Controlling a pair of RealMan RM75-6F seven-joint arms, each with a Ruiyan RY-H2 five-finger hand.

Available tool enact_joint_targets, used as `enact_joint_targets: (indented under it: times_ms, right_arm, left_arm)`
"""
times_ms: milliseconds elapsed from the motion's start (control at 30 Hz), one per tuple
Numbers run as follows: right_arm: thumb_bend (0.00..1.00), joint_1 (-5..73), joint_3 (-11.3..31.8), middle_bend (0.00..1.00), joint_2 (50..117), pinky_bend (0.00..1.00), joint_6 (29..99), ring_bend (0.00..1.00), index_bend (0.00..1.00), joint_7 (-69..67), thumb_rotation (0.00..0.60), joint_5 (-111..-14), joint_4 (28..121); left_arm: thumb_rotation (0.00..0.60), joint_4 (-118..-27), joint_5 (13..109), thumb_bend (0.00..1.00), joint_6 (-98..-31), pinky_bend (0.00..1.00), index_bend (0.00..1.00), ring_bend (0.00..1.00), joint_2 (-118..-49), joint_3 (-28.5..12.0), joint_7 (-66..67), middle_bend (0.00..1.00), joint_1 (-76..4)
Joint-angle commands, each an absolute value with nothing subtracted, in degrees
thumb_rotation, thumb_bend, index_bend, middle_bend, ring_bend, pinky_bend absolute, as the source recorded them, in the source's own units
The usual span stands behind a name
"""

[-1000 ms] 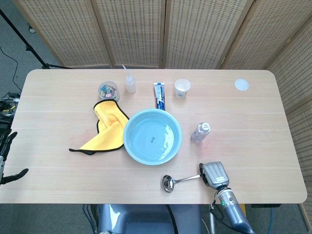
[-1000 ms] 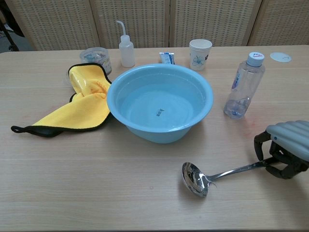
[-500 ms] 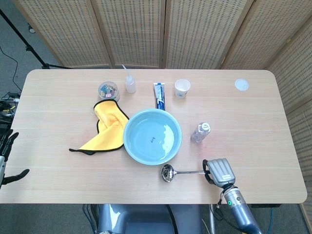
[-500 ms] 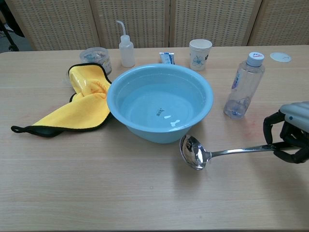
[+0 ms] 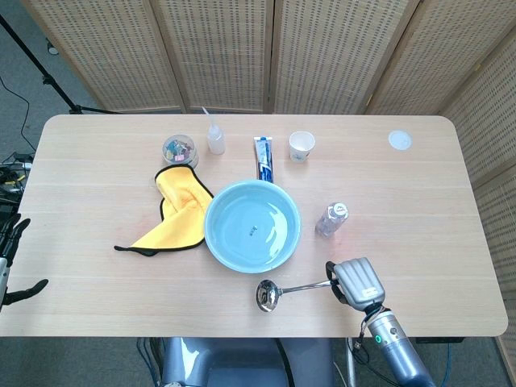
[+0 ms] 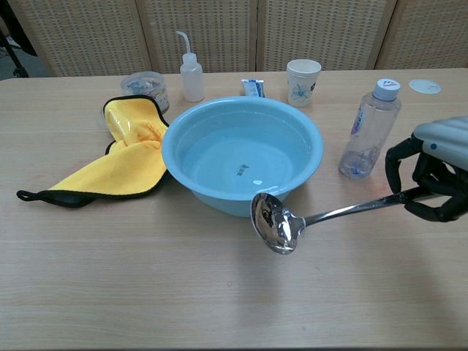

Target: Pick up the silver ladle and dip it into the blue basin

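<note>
The silver ladle hangs in the air above the table, its bowl just in front of the blue basin. My right hand grips the end of its handle at the right; the same hand sits near the front edge in the head view. The basin stands mid-table with water in it. My left hand shows only at the far left edge, off the table, fingers apart and holding nothing.
A clear plastic bottle stands just behind my right hand. A yellow cloth lies left of the basin. At the back stand a squeeze bottle, a small jar, a toothpaste tube, a paper cup and a white lid.
My right hand has lifted the ladle off the table and carried it left, toward the basin. The ladle's bowl has risen and now hangs close to the basin's front wall.
</note>
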State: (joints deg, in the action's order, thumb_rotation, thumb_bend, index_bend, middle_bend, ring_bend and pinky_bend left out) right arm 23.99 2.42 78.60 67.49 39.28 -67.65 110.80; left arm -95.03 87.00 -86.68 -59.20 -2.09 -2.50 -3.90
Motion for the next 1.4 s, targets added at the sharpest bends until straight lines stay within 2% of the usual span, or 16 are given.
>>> enact_joint_targets:
  times_ms: [33,267,500,700,767,967,1400]
  right_arm:
    - [1.00,25.3,3.9,0.89,78.8,1.00,67.5,0.80,0.77,41.0,0.600,-66.0,111.8]
    - [1.00,31.2,11.1,0.89,80.3,1.00,68.8,0.81,0.77,49.3,0.600,-57.7,115.5]
    - [1.00,38.2,18.4,0.89,83.2,1.00,73.1,0.81,0.77,58.9,0.600,-47.8,113.9]
    - [1.00,43.2,21.1,0.89,86.5,1.00,77.7,0.81,0.77,65.6,0.600,-41.8,112.0]
    - [1.00,45.5,21.8,0.89,89.0,1.00,80.9,0.81,0.77,69.2,0.600,-39.4,108.8]
    - [1.00,48.5,20.7,0.90,96.7,1.00,87.7,0.81,0.77,72.0,0.600,-39.7,101.1]
    - [1.00,52.1,15.9,0.90,106.6,1.00,90.8,0.81,0.78,77.9,0.600,-42.5,87.5]
  left_arm:
    - [0.600,-95.0,87.0,0.00,-86.6,0.00,0.00,0.00,-59.2,-2.1,-2.6,0.00,-3.9]
    - [0.600,-94.9,86.7,0.00,-86.4,0.00,0.00,0.00,-59.1,-2.2,-3.0,0.00,-4.0]
    - [0.600,-95.0,86.7,0.00,-86.7,0.00,0.00,0.00,-59.0,-2.3,-3.4,0.00,-3.9]
    - [0.600,-94.8,86.4,0.00,-86.3,0.00,0.00,0.00,-58.8,-2.4,-3.8,0.00,-4.0]
    - [0.600,-94.8,86.4,0.00,-86.1,0.00,0.00,0.00,-58.8,-2.3,-3.9,0.00,-4.1]
    - [0.600,-94.8,86.3,0.00,-86.6,0.00,0.00,0.00,-58.3,-2.5,-5.6,0.00,-3.9]
    - [0.600,-94.2,86.3,0.00,-86.7,0.00,0.00,0.00,-57.1,-2.6,-9.1,0.00,-3.6]
